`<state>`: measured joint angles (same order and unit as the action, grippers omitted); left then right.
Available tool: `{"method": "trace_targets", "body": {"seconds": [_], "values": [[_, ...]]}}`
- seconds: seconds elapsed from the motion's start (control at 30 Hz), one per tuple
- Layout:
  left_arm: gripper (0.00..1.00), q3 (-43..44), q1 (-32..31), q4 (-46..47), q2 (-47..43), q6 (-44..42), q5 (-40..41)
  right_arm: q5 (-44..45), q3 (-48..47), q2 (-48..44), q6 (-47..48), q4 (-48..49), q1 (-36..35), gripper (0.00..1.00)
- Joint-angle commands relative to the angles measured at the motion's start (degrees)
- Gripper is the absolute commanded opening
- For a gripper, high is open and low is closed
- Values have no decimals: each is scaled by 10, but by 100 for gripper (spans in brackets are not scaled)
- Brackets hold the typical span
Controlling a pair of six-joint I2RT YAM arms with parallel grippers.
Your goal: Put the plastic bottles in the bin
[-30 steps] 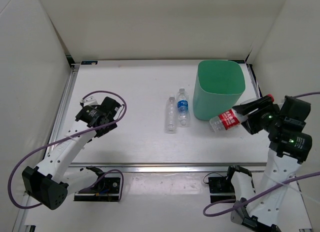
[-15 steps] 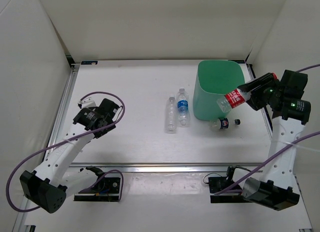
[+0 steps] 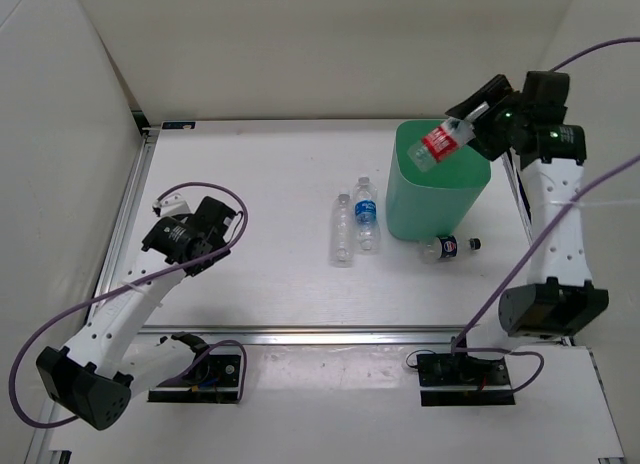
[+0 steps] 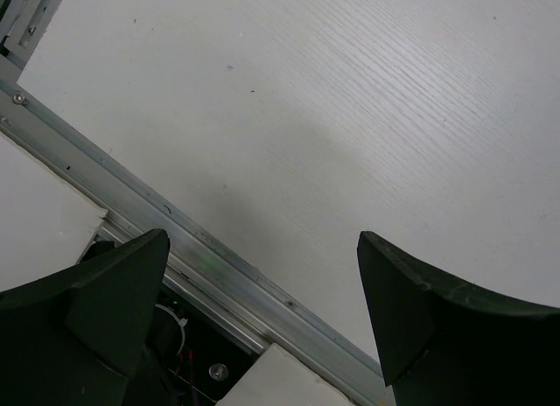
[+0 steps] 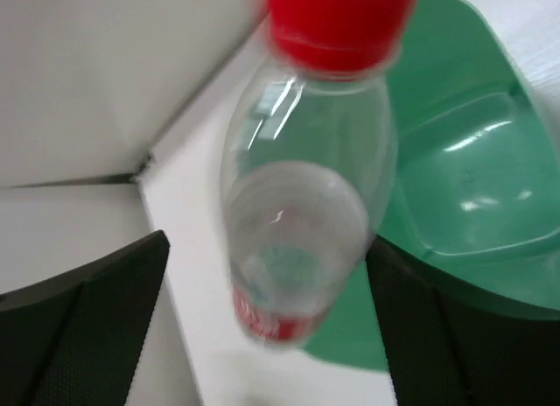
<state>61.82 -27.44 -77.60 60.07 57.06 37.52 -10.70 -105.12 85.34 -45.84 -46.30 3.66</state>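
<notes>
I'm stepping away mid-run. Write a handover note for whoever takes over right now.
Left gripper: open, empty.
Right gripper: open above the bin. The red-labelled bottle hangs clear of its jaws over the rim, apparently dropping in.
On the table: dark-blue-labelled bottle lying in front of the bin; blue-labelled bottle and unlabelled bottle side by side at centre.
Done: no bottle seen inside the bin.
Left: check the red one lands, then bin the other three.
</notes>
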Motion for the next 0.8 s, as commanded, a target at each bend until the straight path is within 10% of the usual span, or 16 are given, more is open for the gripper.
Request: {"method": "trace_targets", "body": {"seconds": [0.0,0.4,0.77], "values": [[100,29,4,-36,4,-4,18,60,-21,13,4,-14,-14,99],[100,33,9,18,15,-30,-12,4,208,-253,11,-143,227,100],[100,94,27,28,144,-77,-44,-107,547,-244,-60,45,273,100]]}}
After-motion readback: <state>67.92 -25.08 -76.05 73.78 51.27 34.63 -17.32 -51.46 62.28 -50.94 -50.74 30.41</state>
